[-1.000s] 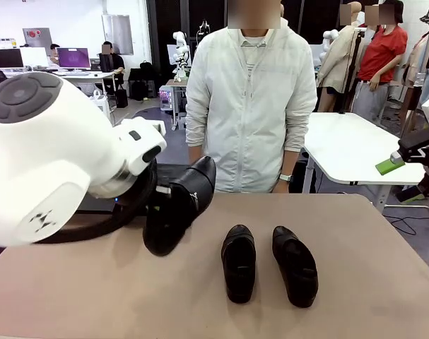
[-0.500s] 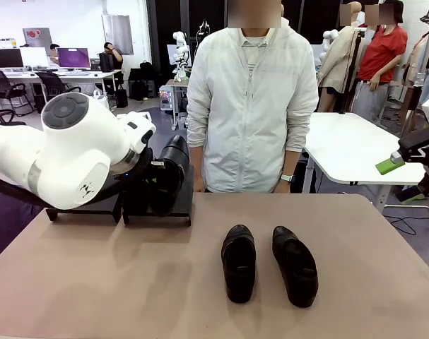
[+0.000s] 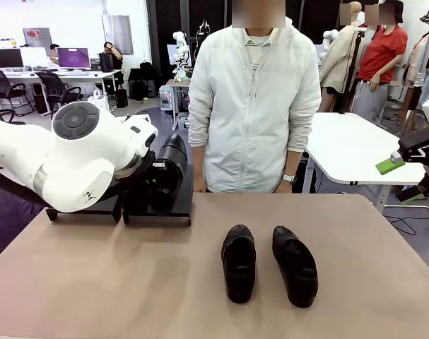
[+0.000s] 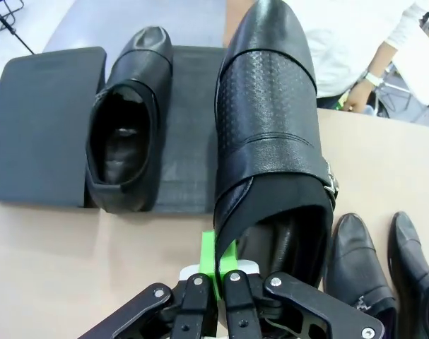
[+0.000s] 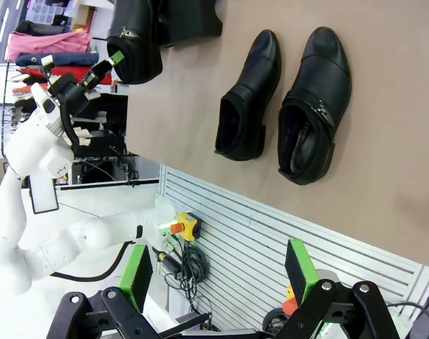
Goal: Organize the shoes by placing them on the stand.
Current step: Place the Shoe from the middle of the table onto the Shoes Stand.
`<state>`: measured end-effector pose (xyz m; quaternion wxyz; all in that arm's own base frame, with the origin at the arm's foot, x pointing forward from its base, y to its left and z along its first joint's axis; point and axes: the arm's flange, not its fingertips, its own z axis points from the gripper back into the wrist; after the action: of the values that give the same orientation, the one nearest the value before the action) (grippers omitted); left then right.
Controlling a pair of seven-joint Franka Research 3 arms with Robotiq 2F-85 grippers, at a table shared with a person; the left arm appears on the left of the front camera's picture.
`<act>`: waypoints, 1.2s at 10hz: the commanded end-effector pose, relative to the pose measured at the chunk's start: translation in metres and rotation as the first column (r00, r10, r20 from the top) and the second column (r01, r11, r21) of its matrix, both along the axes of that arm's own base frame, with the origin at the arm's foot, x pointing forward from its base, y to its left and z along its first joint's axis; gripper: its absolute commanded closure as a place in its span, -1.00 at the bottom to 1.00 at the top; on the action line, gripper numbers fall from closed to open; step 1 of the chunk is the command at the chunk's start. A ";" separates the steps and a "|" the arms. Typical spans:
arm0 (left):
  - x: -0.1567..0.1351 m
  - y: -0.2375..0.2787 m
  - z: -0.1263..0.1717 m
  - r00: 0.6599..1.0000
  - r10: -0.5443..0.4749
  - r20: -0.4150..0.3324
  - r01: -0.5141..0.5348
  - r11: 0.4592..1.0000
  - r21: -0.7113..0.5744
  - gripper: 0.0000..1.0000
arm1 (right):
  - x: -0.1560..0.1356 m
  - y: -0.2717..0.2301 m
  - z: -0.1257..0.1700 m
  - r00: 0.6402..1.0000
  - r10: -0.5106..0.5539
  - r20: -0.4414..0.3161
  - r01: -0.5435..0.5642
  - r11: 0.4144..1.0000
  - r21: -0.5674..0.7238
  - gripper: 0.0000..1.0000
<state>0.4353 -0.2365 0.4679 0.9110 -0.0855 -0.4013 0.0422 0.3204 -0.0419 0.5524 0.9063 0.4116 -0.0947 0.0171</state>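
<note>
My left gripper (image 4: 218,279) is shut on the heel rim of a glossy black shoe (image 4: 271,127). It holds this shoe toe-away over the right platform of the stand (image 4: 182,162); I cannot tell whether the sole touches. Another shoe (image 4: 126,134) lies on that platform beside it. From the front, the held shoe (image 3: 168,169) sits above the stand (image 3: 157,212) left of centre. Two more shoes (image 3: 239,261) (image 3: 295,265) lie side by side mid-table. My right gripper (image 5: 218,272) is open and hangs off the table's right side.
The stand's left platform (image 4: 37,127) is bare. A person in a white jacket (image 3: 253,106) stands at the far edge, hands low. My left arm's big white body (image 3: 73,162) covers the left rear of the table. The brown tabletop (image 3: 94,282) lies bare in front.
My left arm has carried the shoe from above the table's left middle back to the stand and lowered it there. In the last half second it barely moved. The right arm is still.
</note>
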 end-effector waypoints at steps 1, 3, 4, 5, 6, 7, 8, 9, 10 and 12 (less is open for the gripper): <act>0.021 0.003 0.003 0.999 0.030 0.037 -0.030 1.000 0.007 1.00 | 0.001 -0.003 0.002 1.000 0.017 0.010 -0.017 1.000 0.000 -1.00; 0.050 -0.004 -0.007 0.999 -0.026 0.033 0.026 1.000 -0.015 1.00 | 0.001 -0.003 0.002 1.000 0.017 0.010 -0.017 1.000 0.000 -1.00; 0.057 -0.007 -0.011 0.998 -0.040 0.039 0.041 0.999 -0.028 1.00 | 0.001 -0.003 0.002 1.000 0.017 0.010 -0.017 1.000 0.000 -1.00; 0.063 -0.009 -0.016 0.997 -0.061 0.044 0.062 0.998 -0.029 1.00 | 0.001 -0.003 0.002 1.000 0.017 0.010 -0.017 1.000 0.000 -1.00; 0.068 -0.010 -0.020 0.996 -0.058 0.069 0.061 0.997 -0.036 1.00 | 0.001 -0.003 0.002 1.000 0.017 0.010 -0.017 1.000 0.000 -1.00; 0.074 -0.010 -0.026 0.996 -0.050 0.073 0.052 0.998 -0.031 1.00 | 0.001 -0.003 0.002 1.000 0.017 0.010 -0.017 1.000 0.000 -1.00; 0.079 -0.013 -0.034 0.995 -0.048 0.085 0.051 0.998 -0.027 1.00 | 0.001 -0.003 0.002 1.000 0.017 0.010 -0.017 1.000 0.000 -1.00; 0.084 -0.014 -0.042 0.995 -0.039 0.094 0.041 0.999 -0.020 1.00 | 0.001 -0.003 0.002 1.000 0.017 0.010 -0.017 1.000 0.000 -1.00; 0.092 -0.016 -0.052 0.997 -0.027 0.074 0.028 0.999 -0.025 1.00 | 0.001 -0.003 0.002 1.000 0.017 0.010 -0.017 1.000 0.000 -1.00; 0.102 -0.018 -0.065 0.997 -0.016 0.070 0.017 1.000 -0.019 1.00 | 0.001 -0.003 0.002 1.000 0.017 0.010 -0.017 1.000 0.000 -1.00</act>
<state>0.4924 -0.2221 0.4414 0.9074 -0.0999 -0.4076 0.0222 0.3205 -0.0419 0.5526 0.9063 0.4115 -0.0948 0.0172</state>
